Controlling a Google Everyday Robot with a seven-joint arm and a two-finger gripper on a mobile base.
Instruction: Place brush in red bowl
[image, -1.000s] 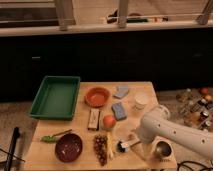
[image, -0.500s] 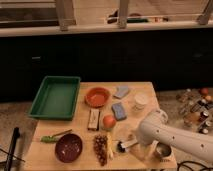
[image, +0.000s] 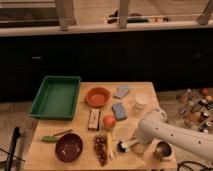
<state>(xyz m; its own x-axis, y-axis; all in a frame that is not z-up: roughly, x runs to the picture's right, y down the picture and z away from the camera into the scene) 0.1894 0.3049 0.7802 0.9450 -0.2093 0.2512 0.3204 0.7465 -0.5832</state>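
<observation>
Attention is given to how the brush (image: 121, 146) lies against the pincer (image: 131, 145), because the coming move is judged to depend on it. The brush is found at the front of the tabletop (image: 82, 126), just right of the grapes (image: 101, 147), and only its small dark head and a short piece of white handle are seen. Its long axis seems to run left to right, with the dark head pointing left and the handle going under the pincer, which is brought in from the right on the single white arm and is placed low over the handle. Whether the pincer is spread or already pressed on the handle cannot be told. The red bowl (image: 98, 102) is set well apart, toward the back of the tabletop and to the left of the pincer, and the orange fruit (image: 109, 121) is lying between the two. A darker maroon bowl (image: 68, 150) is nearer, at the front left, but the brighter one is taken as the target. If the brush is lifted, a path up and to the back-left is needed, and the fruit is to be passed over.
</observation>
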